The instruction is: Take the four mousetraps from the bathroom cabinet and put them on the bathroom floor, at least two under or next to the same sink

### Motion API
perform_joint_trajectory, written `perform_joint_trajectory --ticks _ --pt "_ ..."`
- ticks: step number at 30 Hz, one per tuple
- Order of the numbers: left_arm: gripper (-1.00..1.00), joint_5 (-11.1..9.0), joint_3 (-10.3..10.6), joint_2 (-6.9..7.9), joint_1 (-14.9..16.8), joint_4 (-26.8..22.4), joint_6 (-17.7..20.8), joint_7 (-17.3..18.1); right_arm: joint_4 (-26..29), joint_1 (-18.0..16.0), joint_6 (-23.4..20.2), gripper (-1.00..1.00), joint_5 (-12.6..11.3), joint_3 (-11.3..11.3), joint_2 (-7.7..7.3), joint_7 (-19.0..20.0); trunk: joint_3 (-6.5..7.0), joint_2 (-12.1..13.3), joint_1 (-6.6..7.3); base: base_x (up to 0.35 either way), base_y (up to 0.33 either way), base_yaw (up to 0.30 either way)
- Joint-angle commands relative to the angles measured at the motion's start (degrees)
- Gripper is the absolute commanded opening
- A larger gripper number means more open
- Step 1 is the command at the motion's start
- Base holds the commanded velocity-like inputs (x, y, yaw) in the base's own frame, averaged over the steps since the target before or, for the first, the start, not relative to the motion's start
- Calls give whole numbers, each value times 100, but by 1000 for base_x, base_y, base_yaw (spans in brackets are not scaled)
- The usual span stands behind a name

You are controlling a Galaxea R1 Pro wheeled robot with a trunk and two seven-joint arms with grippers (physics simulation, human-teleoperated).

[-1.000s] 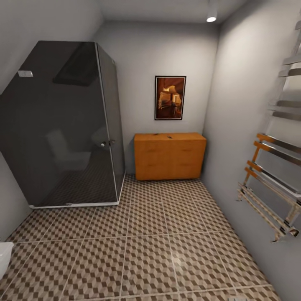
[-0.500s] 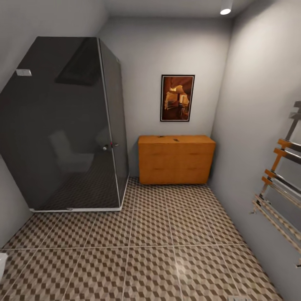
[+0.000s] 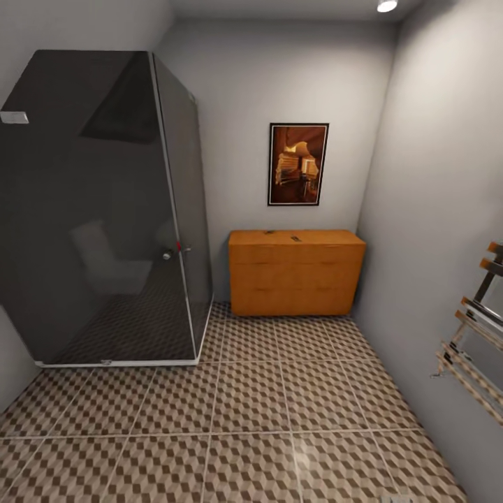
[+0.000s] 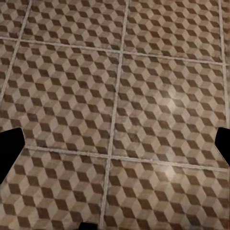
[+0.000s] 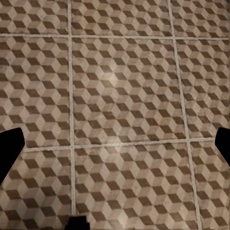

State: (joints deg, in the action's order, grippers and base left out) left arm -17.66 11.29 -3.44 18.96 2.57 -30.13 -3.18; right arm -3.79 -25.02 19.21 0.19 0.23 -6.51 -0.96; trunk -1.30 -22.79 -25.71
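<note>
The orange-brown cabinet (image 3: pixel 297 274) stands against the far wall, under a framed picture. Two small specks (image 3: pixel 270 232) (image 3: pixel 296 239) lie on its flat top, too small to tell whether they are mousetraps. The bathroom floor (image 3: pixel 251 405) of cube-pattern tiles stretches from me to the cabinet. In the left wrist view my left gripper (image 4: pixel 115 148) is open over the bathroom floor (image 4: pixel 120 96), its dark fingertips (image 4: pixel 10 153) far apart. My right gripper (image 5: pixel 115 148) is open as well, with nothing but the tiled bathroom floor (image 5: pixel 120 86) between its fingertips (image 5: pixel 9 148).
A dark glass shower enclosure (image 3: pixel 105 209) takes up the left side, its base rail reaching out onto the tiles. A towel rail (image 3: pixel 475 328) juts from the right wall. A dark framed picture (image 3: pixel 298 164) hangs on the far wall.
The whole head view has shifted: the cabinet sits slightly larger and further right, and the towel rail has slid toward the right edge. Nothing in the room itself has moved.
</note>
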Motion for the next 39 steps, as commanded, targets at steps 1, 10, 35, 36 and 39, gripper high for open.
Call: perform_joint_trajectory --ticks 1,10,35,36,39 --pt "100 -9 49 -4 12 24 -36 -35 -25 -12 39 100 3 3 0 -10 -13 -13 -7 331 -118 0" --pt "100 -9 49 -2 12 24 -36 -33 -25 -12 39 100 0 3 0 -10 -13 -13 -7 331 -136 0" --pt "100 -9 49 1 12 24 -36 -33 -25 -12 39 100 -1 3 0 -10 -13 -13 -7 331 -134 0" --pt "100 -9 49 1 12 24 -36 -33 -25 -12 39 100 -1 3 0 -10 -13 -13 -7 331 -117 0" --pt "100 -9 49 1 12 24 -36 -33 -25 -12 39 100 -1 3 0 -10 -13 -13 -7 331 -113 0"
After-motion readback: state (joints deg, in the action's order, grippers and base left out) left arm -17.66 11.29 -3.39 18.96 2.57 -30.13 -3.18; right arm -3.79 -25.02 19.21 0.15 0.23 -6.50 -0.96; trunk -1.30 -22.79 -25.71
